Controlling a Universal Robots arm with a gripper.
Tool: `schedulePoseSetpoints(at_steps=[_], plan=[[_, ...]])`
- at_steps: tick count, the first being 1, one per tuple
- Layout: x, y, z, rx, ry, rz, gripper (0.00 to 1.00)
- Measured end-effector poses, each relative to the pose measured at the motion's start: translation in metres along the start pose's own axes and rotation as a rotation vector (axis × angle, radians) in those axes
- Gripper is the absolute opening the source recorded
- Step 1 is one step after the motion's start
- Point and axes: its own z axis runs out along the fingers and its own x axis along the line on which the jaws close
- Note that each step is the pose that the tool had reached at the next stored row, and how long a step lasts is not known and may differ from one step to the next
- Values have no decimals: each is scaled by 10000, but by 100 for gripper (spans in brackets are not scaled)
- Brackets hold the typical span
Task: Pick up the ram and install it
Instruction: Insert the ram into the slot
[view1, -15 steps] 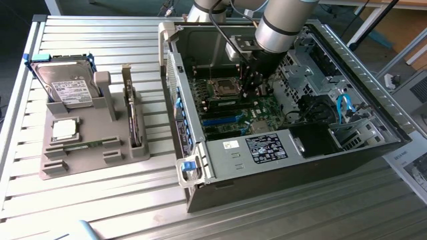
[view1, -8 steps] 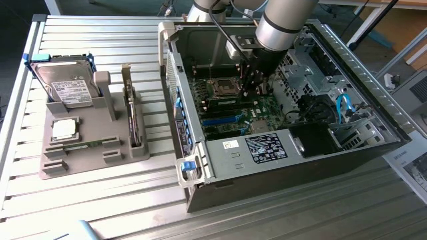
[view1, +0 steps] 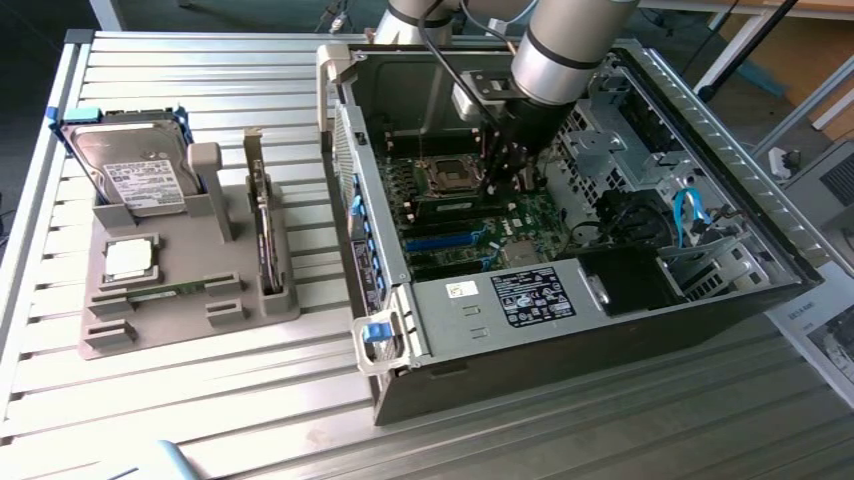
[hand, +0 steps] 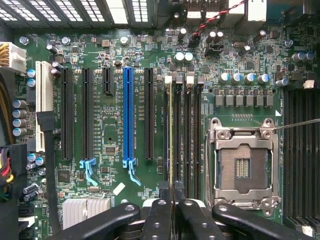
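My gripper (hand: 171, 192) is shut on the ram (hand: 171, 130), seen edge-on in the wrist view as a thin yellow-green strip between the black fingers (hand: 160, 212). The stick runs along the row of black memory slots (hand: 186, 130), lined up with the slot nearest the long black and blue expansion slots. Whether it touches that slot I cannot tell. In the exterior view the gripper (view1: 511, 172) reaches down inside the open computer case (view1: 534, 300), just above the motherboard (view1: 467, 215) beside the CPU socket.
The empty CPU socket (hand: 243, 165) sits right beside the memory slots, and a blue expansion slot (hand: 128, 115) lies on the other side. On the exterior view's left, a grey tray (view1: 160, 320) holds a hard drive (view1: 134, 170) and a silver CPU (view1: 130, 258). The case walls surround the arm.
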Motion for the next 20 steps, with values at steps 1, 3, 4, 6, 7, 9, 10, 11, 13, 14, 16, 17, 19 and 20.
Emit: schedulePoseSetpoints(at_steps=[1, 3, 4, 6, 7, 9, 10, 11, 13, 14, 16, 17, 19, 20], plan=[[0, 0, 3, 1, 0, -1, 12], [0, 0, 11, 2, 0, 1, 12], [0, 0, 14, 3, -1, 1, 12], [0, -1, 21, 4, -1, 0, 12], [0, -1, 24, 5, -1, 0, 12], [1, -1, 30, 6, 1, 0, 12], [1, -1, 33, 6, 1, 0, 12], [1, -1, 36, 7, -1, 1, 12], [1, -1, 41, 7, 0, 1, 12], [1, -1, 41, 7, 1, 1, 12], [1, -1, 42, 8, -1, 1, 12], [1, -1, 42, 8, -1, 1, 12], [1, -1, 42, 8, -1, 1, 12], [1, -1, 42, 8, -1, 0, 12]])
